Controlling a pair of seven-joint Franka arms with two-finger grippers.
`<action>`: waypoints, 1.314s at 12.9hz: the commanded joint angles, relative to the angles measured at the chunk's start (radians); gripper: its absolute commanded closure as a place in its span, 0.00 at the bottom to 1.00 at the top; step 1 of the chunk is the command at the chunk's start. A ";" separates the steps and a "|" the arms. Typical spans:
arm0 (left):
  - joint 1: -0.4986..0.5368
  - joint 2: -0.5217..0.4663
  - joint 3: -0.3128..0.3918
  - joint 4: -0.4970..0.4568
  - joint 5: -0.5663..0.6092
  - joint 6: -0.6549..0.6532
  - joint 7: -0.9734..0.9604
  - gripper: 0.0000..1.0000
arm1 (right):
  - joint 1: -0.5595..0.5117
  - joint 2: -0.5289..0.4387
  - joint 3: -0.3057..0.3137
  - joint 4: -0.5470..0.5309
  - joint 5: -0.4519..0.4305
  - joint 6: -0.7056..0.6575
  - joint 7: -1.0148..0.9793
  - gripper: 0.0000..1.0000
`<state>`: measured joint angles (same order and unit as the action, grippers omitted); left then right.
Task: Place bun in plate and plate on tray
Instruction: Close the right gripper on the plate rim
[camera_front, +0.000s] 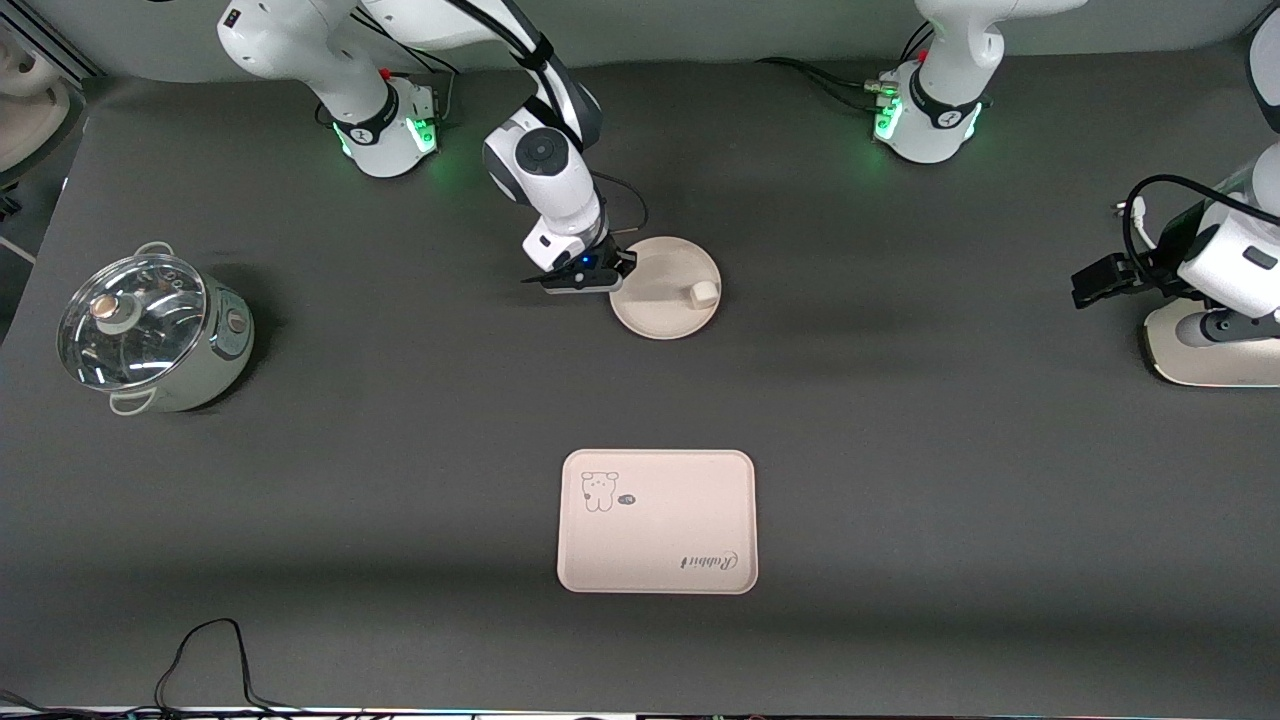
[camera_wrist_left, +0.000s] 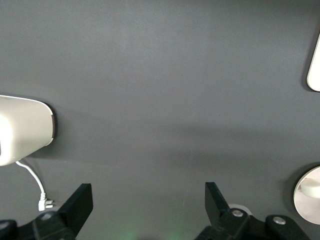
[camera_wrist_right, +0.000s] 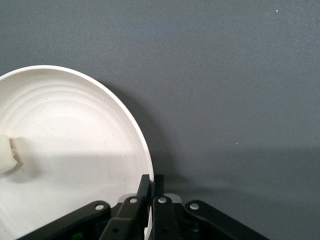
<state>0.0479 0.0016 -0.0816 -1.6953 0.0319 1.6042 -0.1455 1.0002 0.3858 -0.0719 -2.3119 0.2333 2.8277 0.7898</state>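
The round cream plate (camera_front: 668, 290) lies on the dark table, farther from the front camera than the tray (camera_front: 656, 522). The small off-white bun (camera_front: 704, 293) sits in the plate, near the rim on the left arm's side. My right gripper (camera_front: 622, 272) is shut on the plate's rim at the side toward the right arm's end. In the right wrist view its gripper (camera_wrist_right: 151, 182) pinches the plate (camera_wrist_right: 75, 150) at the rim, and the bun (camera_wrist_right: 7, 155) shows at the frame's edge. My left gripper (camera_front: 1090, 280) waits open and empty at the left arm's end, with bare table between its fingertips (camera_wrist_left: 149, 200).
A white pot with a glass lid (camera_front: 150, 330) stands toward the right arm's end. A white appliance (camera_front: 1215, 355) sits under the left arm and also shows in the left wrist view (camera_wrist_left: 25, 127). A black cable (camera_front: 210, 660) lies near the table's front edge.
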 joint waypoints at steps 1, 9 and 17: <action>0.003 -0.026 -0.001 -0.021 0.006 -0.006 0.017 0.00 | 0.003 -0.021 0.000 -0.001 0.017 -0.001 -0.007 1.00; 0.003 -0.018 -0.001 -0.023 0.006 0.000 0.017 0.00 | -0.022 -0.323 -0.003 -0.009 0.015 -0.174 -0.172 1.00; 0.003 -0.017 0.000 -0.023 0.006 0.007 0.015 0.00 | -0.172 -0.086 -0.008 0.312 0.017 -0.258 -0.216 1.00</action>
<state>0.0480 0.0017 -0.0814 -1.7029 0.0319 1.6048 -0.1448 0.8682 0.1575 -0.0811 -2.1966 0.2332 2.6403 0.6106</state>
